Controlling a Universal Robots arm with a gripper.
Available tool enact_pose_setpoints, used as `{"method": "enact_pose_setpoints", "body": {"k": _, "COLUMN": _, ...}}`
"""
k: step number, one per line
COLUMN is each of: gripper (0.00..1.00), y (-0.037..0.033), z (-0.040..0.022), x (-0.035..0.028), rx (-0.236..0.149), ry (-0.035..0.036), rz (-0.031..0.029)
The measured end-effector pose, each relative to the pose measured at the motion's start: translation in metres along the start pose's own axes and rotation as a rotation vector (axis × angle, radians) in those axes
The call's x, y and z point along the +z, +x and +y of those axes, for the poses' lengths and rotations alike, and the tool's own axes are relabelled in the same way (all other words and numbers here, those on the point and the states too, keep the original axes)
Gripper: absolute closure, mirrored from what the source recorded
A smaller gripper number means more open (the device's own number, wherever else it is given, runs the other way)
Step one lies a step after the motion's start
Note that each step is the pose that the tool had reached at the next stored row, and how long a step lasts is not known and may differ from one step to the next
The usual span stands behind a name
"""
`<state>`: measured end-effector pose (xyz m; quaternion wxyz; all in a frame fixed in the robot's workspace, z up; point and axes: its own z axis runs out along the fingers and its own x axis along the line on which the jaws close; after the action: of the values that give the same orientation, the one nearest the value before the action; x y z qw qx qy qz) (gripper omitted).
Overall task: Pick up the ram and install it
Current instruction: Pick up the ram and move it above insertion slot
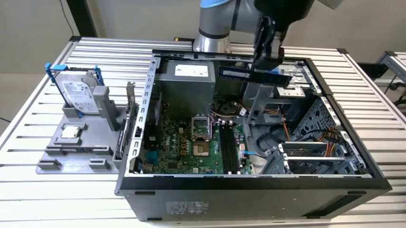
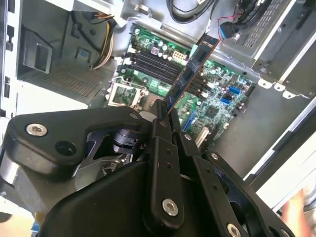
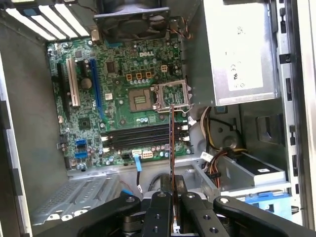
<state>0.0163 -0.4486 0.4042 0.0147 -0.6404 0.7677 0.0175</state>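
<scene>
My gripper (image 1: 266,66) hangs above the back of the open computer case (image 1: 254,183), shut on the ram (image 1: 254,75), a dark blue stick with dark chips held roughly level. In the second wrist view the ram (image 2: 190,74) sticks out from between the black fingers (image 2: 160,123) over the green motherboard (image 2: 217,98). In the first wrist view the ram (image 3: 171,143) appears edge-on as a thin line over the black memory slots (image 3: 143,138). Those slots (image 1: 228,147) lie well below the ram on the motherboard (image 1: 180,152).
A silver hard drive in a blue bracket (image 1: 79,92) stands on a grey fixture (image 1: 82,156) at the exterior view's left, with a small square processor chip (image 1: 71,132). Inside the case are the power supply (image 1: 184,83), cables (image 1: 279,133) and a drive cage (image 1: 311,156).
</scene>
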Motion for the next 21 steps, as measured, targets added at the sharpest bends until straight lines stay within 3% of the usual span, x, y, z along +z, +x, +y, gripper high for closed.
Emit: {"method": "enact_pose_setpoints", "body": {"k": 21, "gripper": 1.0, "y": 0.0, "z": 0.0, "x": 0.0, "rx": 0.222, "ry": 0.0099, "rz": -0.0017}}
